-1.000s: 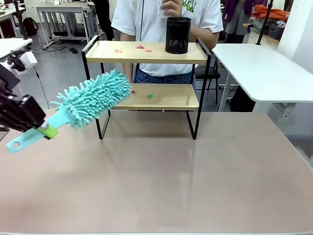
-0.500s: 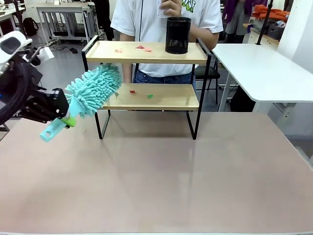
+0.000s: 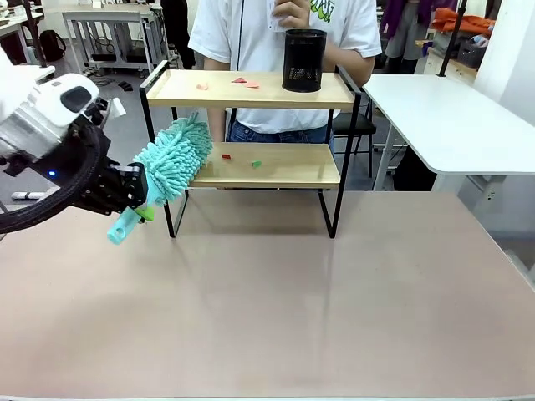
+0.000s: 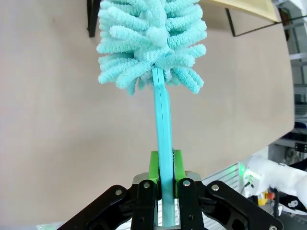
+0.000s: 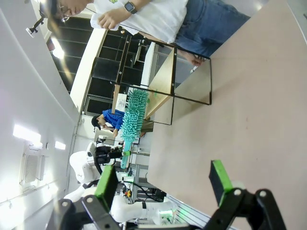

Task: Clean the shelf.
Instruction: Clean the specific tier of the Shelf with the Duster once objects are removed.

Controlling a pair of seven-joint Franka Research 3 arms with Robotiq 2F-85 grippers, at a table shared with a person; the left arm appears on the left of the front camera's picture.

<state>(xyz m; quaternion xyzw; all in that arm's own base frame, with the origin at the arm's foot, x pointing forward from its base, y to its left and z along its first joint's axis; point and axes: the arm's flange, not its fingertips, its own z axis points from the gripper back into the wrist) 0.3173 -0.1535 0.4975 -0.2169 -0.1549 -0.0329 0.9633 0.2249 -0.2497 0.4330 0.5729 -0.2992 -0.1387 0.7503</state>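
Now left fingers (image 4: 154, 165) clamp duster handle (image 4: 162, 129), shelf (image 3: 292, 174) just ahead; right fingers (image 5: 106, 182) spread.

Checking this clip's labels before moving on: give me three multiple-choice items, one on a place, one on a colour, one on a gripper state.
1. The black mesh cup stands on: A) the floor B) the shelf's lower board C) its top board.
2. The duster is: A) red B) teal C) white.
3. The right gripper is: A) open B) shut on the duster C) shut on the cup.
C, it sits on the top board; B, teal head and handle; A, its green pads stand apart, nothing between.
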